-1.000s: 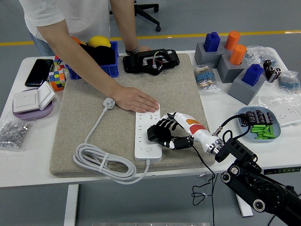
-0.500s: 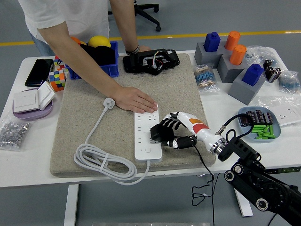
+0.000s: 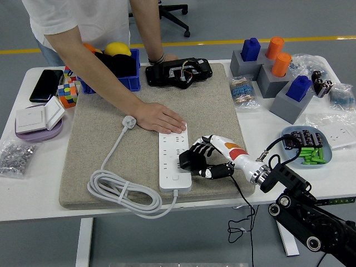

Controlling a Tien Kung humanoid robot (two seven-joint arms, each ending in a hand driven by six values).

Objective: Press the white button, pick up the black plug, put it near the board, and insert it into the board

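White counter (image 3: 33,183) carries a large beige felt mat (image 3: 111,111) at centre. A person (image 3: 89,22) stands at the far side; one hand (image 3: 161,118) lies flat on the mat, fingertips pressing the far end of the power strip, the other rests by a black case (image 3: 178,72) at the mat's far edge.

Right arm (image 3: 300,211), black, enters from the lower right corner. Right hand (image 3: 204,161) sits at the strip's right edge, near its middle; its fingers (image 3: 201,149) are curled around the black plug (image 3: 188,161), gripping it. Plug is touching or just above the strip's sockets; cannot tell if it is seated. A thin black cable (image 3: 240,206) hangs from the hand over the counter's near edge.

White power strip (image 3: 174,158) (the board) lies lengthwise on the mat, with its white button (image 3: 174,178) at the near end, uncovered. Its white cord (image 3: 119,192) is coiled on the mat to the left, ending in a white plug (image 3: 129,122) just beside the person's wrist.

Blue bin (image 3: 117,75) far left, grey blocks (image 3: 278,78) with blue and orange pegs far right, a blue dish (image 3: 306,146) of green parts near the right arm.
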